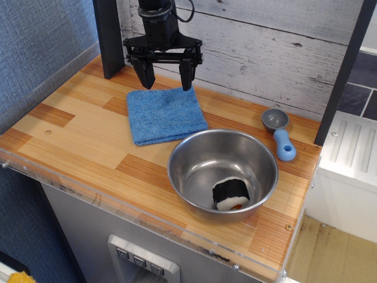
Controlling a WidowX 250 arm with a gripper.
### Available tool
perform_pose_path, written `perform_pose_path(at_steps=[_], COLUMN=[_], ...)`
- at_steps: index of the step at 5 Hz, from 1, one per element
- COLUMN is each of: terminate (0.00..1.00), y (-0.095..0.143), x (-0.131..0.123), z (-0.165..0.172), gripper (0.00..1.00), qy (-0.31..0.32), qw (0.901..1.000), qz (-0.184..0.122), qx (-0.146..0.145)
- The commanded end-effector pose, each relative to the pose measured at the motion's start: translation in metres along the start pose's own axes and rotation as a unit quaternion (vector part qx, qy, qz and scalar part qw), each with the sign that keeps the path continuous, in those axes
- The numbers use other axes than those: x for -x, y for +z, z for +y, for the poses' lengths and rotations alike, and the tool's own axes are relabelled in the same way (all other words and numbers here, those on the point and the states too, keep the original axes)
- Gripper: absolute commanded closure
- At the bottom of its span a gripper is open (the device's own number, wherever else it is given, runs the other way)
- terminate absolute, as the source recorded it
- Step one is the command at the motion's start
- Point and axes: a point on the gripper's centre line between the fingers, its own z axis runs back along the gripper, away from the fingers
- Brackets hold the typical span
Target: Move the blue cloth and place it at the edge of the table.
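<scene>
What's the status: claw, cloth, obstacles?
Claw open, above cloth's far edge. Blue cloth flat, ungrasped. Steel bowl close beside cloth's near right corner.

1 blue cloth point(165, 114), 1 bowl point(222, 174), 1 scoop point(279, 133), 1 sushi pc point(231, 194).

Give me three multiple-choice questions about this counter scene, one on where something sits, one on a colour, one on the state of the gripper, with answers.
1. Where does the blue cloth lie?
A. inside the steel bowl
B. flat on the table, left of and behind the steel bowl
C. draped over the scoop

2. What colour is the scoop's handle?
A. red
B. light blue
C. black

3. How does the gripper stand?
A. open, above the cloth's back edge
B. shut on the cloth
C. shut on the scoop

Answers: B, the cloth rests on the table by the steel bowl. B, the scoop has a light-blue handle. A, the gripper has its fingers spread, holding nothing.
</scene>
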Motion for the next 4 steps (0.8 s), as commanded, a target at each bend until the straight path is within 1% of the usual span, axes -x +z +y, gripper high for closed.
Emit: perform_pose_path(at_steps=[1,2,3,4], terminate=[0.00,0.00,0.00,0.00], y=[-0.003,-0.013,-0.023,-0.036], x=[-0.005,-0.002,0.003,0.009], z=[0.011,0.016,0.019,0.023], gripper=[0.00,0.00,0.00,0.00], qy=[0.005,0.009,0.013,0.011], qw=[0.9998,0.9997,0.9989,0.9990], qz=[-0.010,-0.013,-0.025,-0.016], qx=[-0.016,-0.018,-0.038,-0.042])
